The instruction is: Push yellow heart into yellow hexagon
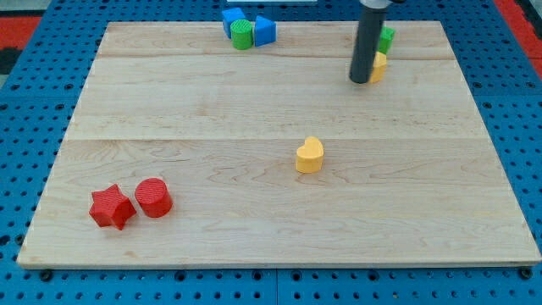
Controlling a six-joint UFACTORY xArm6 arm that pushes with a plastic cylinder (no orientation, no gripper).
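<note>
Your tip (360,81) hovering at view's top right, touching hexagon (378,67), well apart from heart (310,155) sitting mid-surface (212,237). No claw fitted, so no grip state. Approach step pending: you're needing tip below-left of heart, pushing up-right.

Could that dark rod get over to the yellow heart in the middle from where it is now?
Probably yes. My tip sits near the view's top, beside the yellow hexagon, and only bare board lies between it and the yellow heart.

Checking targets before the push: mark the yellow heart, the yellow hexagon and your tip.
yellow heart (309,155): camera view, top face.
yellow hexagon (379,66): camera view, visible right edge behind rod.
my tip (360,80): camera view, rod's lower end.
</note>
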